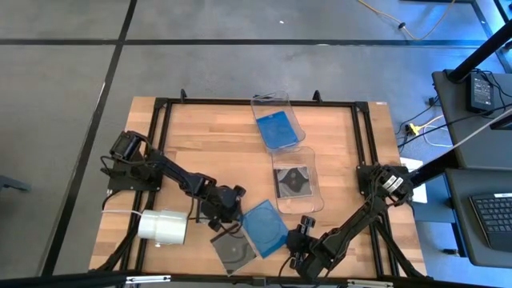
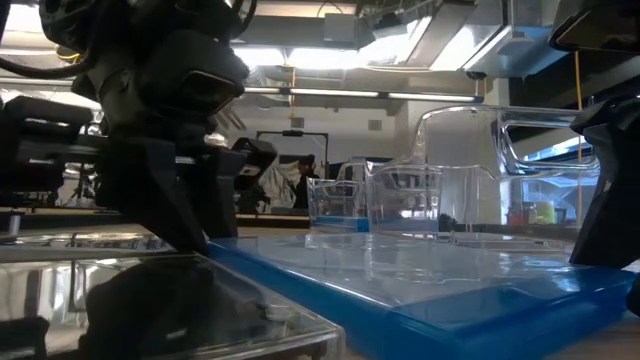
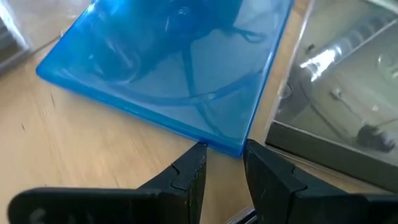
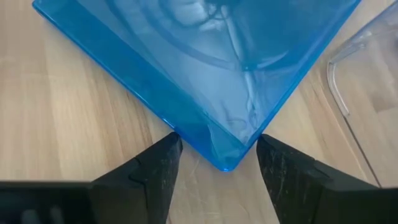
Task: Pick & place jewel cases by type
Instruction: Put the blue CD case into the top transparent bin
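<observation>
A translucent blue jewel case (image 1: 264, 228) lies flat on the wooden table near its near edge. A dark grey case (image 1: 234, 253) lies beside it, nearer the edge. My left gripper (image 1: 230, 210) (image 3: 225, 163) is open by a narrow gap, and one corner of the blue case (image 3: 234, 148) stands at that gap. My right gripper (image 1: 299, 242) (image 4: 217, 163) is open wider, its fingers on either side of the opposite corner (image 4: 227, 160). Another blue case (image 1: 276, 128) and another dark case (image 1: 292, 182) each lie in a clear bin. My left gripper comes slanting down from the table's left at the blue case's corner (image 3: 234, 148); its fingertips (image 3: 198, 155) stand right at the case's edge, and I cannot tell whether they touch. My right gripper flanks the opposite corner (image 4: 227, 160) from the table's right; I cannot tell whether its fingertips (image 4: 171, 146) touch. The case lies flat.
A white cylindrical roll (image 1: 164, 228) lies on its side left of my left gripper. Two clear bins (image 1: 282, 104) (image 1: 308, 196) stand toward the far and right side. A black frame (image 1: 240, 102) runs around the table. Bare wood shows in the far left part (image 1: 208, 136).
</observation>
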Robot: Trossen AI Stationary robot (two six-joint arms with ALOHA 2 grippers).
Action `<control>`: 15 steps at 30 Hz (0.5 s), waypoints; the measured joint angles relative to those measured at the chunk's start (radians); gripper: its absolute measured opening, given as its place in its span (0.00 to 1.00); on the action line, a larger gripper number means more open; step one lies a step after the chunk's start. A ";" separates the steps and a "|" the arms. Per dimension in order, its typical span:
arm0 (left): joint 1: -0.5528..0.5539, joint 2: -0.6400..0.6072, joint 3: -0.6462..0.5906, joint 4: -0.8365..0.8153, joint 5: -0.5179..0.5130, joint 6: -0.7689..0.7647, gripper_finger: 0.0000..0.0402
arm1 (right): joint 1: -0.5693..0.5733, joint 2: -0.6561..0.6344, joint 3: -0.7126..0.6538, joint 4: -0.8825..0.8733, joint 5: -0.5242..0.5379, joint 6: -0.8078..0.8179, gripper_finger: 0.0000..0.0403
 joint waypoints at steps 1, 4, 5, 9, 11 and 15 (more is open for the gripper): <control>-0.003 0.000 0.000 0.000 -0.006 0.019 0.25 | -0.001 0.000 0.000 0.000 0.001 -0.001 0.54; -0.013 0.000 0.000 0.000 -0.033 0.061 0.25 | -0.003 0.000 0.000 0.000 0.001 -0.003 0.54; -0.016 -0.001 0.000 0.000 -0.042 0.073 0.25 | -0.004 0.000 0.000 0.000 0.003 -0.002 0.54; -0.030 -0.002 0.000 0.000 -0.113 0.122 0.25 | -0.004 0.000 0.000 0.000 0.005 -0.001 0.54; -0.037 -0.002 0.001 0.002 -0.153 0.152 0.25 | -0.005 0.000 0.000 0.000 0.006 0.000 0.54; -0.054 -0.002 0.001 0.017 -0.229 0.214 0.25 | -0.005 0.000 0.000 0.000 0.009 0.002 0.54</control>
